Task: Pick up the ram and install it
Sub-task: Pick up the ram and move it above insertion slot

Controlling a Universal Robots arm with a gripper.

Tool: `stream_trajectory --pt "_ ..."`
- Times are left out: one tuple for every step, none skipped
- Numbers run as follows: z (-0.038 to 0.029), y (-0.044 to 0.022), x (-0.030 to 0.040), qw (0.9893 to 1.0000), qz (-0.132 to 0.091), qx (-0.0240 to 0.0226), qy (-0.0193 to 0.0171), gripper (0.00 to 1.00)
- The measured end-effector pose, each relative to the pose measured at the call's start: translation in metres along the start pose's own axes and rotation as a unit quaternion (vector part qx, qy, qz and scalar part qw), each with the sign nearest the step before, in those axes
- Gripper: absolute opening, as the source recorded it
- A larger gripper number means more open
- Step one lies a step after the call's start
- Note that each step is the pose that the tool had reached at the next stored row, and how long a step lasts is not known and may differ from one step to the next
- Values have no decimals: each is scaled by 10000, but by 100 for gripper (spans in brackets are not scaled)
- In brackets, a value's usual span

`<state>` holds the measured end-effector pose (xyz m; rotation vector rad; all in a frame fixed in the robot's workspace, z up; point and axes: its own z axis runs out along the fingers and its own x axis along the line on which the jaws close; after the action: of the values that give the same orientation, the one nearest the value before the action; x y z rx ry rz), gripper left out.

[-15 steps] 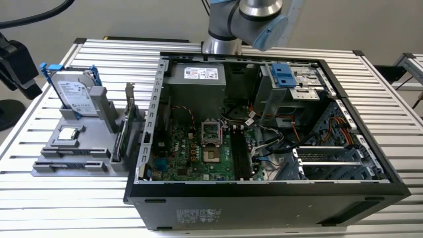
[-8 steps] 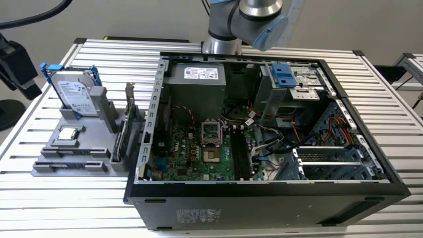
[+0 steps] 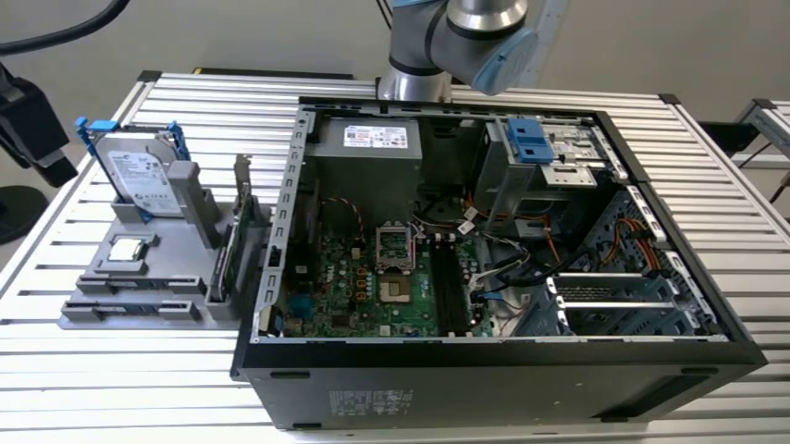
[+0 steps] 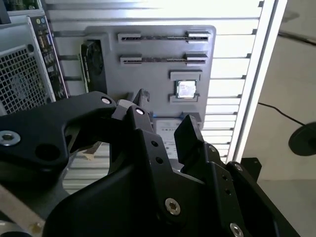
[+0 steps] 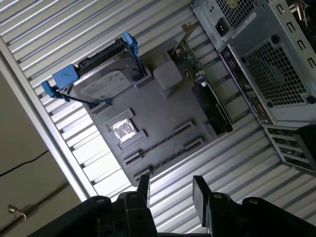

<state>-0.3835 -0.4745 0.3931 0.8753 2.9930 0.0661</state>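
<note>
Above the slatted table (image 5: 49, 29) — the gripper (image 5: 172, 195) hangs empty, jaws apart.

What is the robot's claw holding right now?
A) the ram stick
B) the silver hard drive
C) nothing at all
C: in the first wrist view the gripper is open with nothing between its fingers, and the hard drive sits in the grey holder.
</note>
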Motion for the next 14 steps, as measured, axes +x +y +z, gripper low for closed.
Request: stream_trajectory --pt "0 0 0 10000 21 0 -1 100" --pt "0 0 0 10000 44 0 -2 100" --pt "0 0 0 10000 66 1 -3 100" --pt "0 0 0 10000 88 1 -4 100" --pt "0 0 0 9999 109 1 -5 100" --pt "0 0 0 9999 131 1 -6 100" --pt "0 0 0 9999 152 2 -7 100" --pt "0 0 0 9998 175 2 -8 100" --pt "0 0 0 9998 197 2 -9 100" --pt "0 0 0 9998 219 2 -10 100" --pt "0 0 0 9997 240 3 -11 100" --pt "-1 0 1 9997 261 3 -12 100" --pt "-1 0 1 9996 284 3 -13 100" --pt "-1 0 1 9995 307 4 -14 100"
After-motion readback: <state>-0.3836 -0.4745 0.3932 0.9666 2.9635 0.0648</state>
